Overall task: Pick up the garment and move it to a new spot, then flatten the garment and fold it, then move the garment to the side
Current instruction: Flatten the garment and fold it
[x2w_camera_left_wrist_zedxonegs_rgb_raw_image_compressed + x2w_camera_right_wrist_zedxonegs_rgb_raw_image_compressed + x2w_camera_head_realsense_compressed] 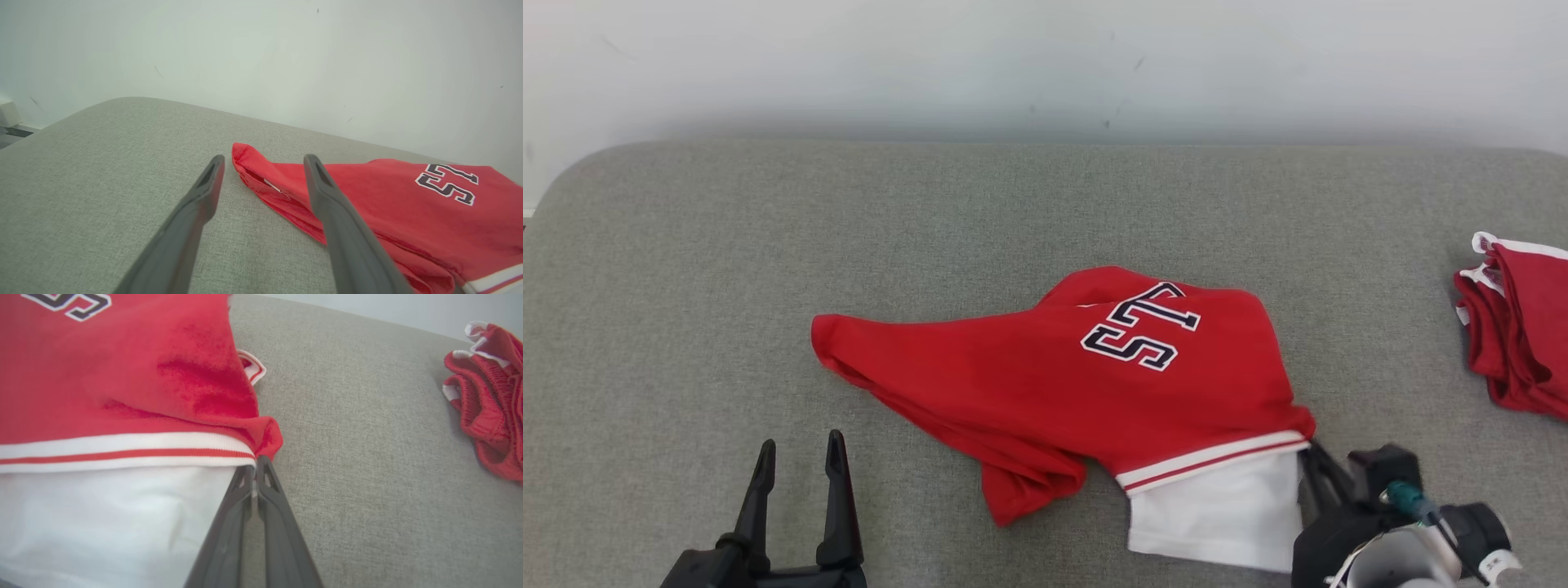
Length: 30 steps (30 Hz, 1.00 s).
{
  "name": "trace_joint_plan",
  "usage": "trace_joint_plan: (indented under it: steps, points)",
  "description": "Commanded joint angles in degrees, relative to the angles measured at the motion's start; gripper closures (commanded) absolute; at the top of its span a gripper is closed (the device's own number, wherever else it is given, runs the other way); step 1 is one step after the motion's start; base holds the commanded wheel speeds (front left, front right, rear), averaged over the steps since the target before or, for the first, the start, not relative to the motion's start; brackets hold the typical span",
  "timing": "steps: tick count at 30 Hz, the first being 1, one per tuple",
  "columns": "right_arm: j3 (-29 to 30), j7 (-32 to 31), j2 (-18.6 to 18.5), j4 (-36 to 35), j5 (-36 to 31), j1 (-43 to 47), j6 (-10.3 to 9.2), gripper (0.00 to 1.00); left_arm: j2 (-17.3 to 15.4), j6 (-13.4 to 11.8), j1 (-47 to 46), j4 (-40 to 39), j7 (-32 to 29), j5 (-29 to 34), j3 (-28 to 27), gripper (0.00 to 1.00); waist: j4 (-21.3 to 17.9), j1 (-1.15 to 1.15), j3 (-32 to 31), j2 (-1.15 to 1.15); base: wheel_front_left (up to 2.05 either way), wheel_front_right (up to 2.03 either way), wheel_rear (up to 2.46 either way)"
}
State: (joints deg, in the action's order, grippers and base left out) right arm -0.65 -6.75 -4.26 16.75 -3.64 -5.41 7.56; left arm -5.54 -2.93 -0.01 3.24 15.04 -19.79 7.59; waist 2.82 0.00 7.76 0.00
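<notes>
In the head view the garment [1054,376] lies near the middle of the grey cloth-covered bench [686,286], a red jersey with dark, white-edged numerals, a white-and-red striped band and a white panel below it, rumpled and folded over itself at the near edge. The left hand [800,441] sits at the lower left with its fingers spread and nothing between them, apart from the cloth. The right hand [1316,465] is at the striped corner. A heap of similar red clothing [1519,327] lies well apart at the far right. In the left wrist view the left hand [264,159] points with its fingers wide towards the jersey's pointed red end [388,196], which rests on the bench [102,163]. If only one hand lifts, the free end will likely drag and bunch further. In the right wrist view the right hand [255,461] has its fingers pressed together on the corner of the garment [122,375] where red cloth meets the striped band. The bite looks thin, taking little more than the edge, so the soft knit could slip out under a pull, or only the top layer could come away and leave the white layer on the bench [367,457]. A careless sweep rightwards could also run into the heap [490,396].
</notes>
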Motion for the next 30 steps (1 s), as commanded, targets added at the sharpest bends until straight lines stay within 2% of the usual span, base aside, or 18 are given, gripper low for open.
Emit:
trace_joint_plan:
  steps: [1, 9, 16, 19, 22, 23, 24, 30]
  points:
    - [0.56, 0.34, 0.02, -0.21, -0.26, -0.87, -0.13, 1.0, 0.23, 0.37, 0.69, 0.12, 0.19, 0.49, -0.08, 0.0, 0.0, 0.0, 0.0, 0.0, 0.0, 0.0, 0.0]
    - [6.37, -2.29, -2.0, -3.81, 1.71, -8.23, -0.13, 1.0, 0.63, 1.63, 0.28, 1.93, 0.19, 1.34, 1.35, 0.0, 0.62, 0.0, -0.33, 0.0, 0.0, 0.0, 0.0]
    - [8.47, -7.32, -3.06, -11.62, 5.62, -9.66, -0.13, 1.0, 0.73, 2.32, -0.05, 3.95, -0.2, 1.18, 3.01, 0.0, 1.94, 0.0, -1.65, 0.0, 0.0, 0.0, 0.0]
    - [11.16, -8.72, -2.82, -13.94, 5.05, -9.88, -0.13, 1.0, 0.65, 2.78, -0.3, 4.49, -0.72, 1.01, 3.64, 0.0, 2.19, 0.0, -1.95, 0.0, 0.0, 0.0, 0.0]
    - [14.76, -9.86, -2.08, -12.58, 2.65, -10.79, -0.13, 1.0, 0.34, 3.12, -0.47, 4.99, -1.44, 0.86, 4.27, 0.0, 2.02, 0.0, -1.94, 0.0, 0.0, 0.0, 0.0]
    - [15.2, -10.83, -2.04, -11.04, 1.38, -10.44, -0.12, 0.12, 0.22, 3.48, -0.55, 5.24, -1.75, 0.77, 4.44, 0.0, 2.04, 0.0, -1.94, 0.0, 0.0, 0.0, 0.0]
    - [15.08, -11.39, -2.03, -9.77, 0.47, -10.24, -0.12, 0.0, 0.16, 3.76, -0.69, 5.54, -2.04, 0.67, 4.82, 0.0, 2.17, 0.0, -1.91, 0.0, 0.0, 0.0, 0.0]
    - [14.44, -12.7, -1.26, -6.21, 0.48, -8.0, -0.13, 0.0, -0.47, 6.22, -1.04, 6.7, -4.2, -0.05, 7.05, 0.0, 2.72, 0.0, -1.99, 0.0, 0.0, 0.0, 0.0]
